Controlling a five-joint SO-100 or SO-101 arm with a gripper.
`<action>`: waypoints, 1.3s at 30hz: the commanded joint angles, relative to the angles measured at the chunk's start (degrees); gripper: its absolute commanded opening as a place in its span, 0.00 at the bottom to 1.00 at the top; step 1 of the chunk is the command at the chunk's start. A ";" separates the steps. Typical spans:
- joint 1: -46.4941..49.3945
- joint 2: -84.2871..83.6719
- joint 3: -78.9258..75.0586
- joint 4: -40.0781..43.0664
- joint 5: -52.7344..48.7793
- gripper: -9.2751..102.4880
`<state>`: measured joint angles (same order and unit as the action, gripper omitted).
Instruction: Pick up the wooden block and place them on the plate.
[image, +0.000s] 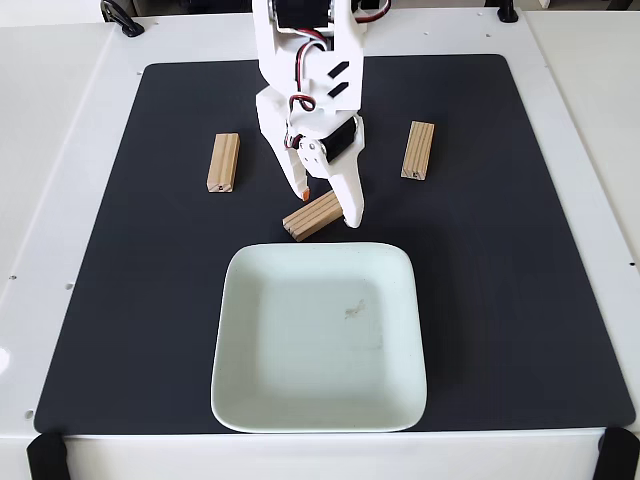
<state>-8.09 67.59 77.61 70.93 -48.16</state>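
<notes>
Gripper (328, 205) astride wooden block (313, 216), just above plate (320, 340) rim.

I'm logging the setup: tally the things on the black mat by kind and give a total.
Wooden blocks: 3, left, right, and middle by the gripper
Plate: 1
Total: 4 on the black mat
</notes>
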 joint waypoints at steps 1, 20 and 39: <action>0.35 0.53 1.23 -1.85 -0.53 0.36; -0.35 0.00 2.29 -2.11 0.18 0.28; -0.35 0.26 6.15 -2.20 -0.35 0.08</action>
<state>-8.17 67.68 83.32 68.38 -48.25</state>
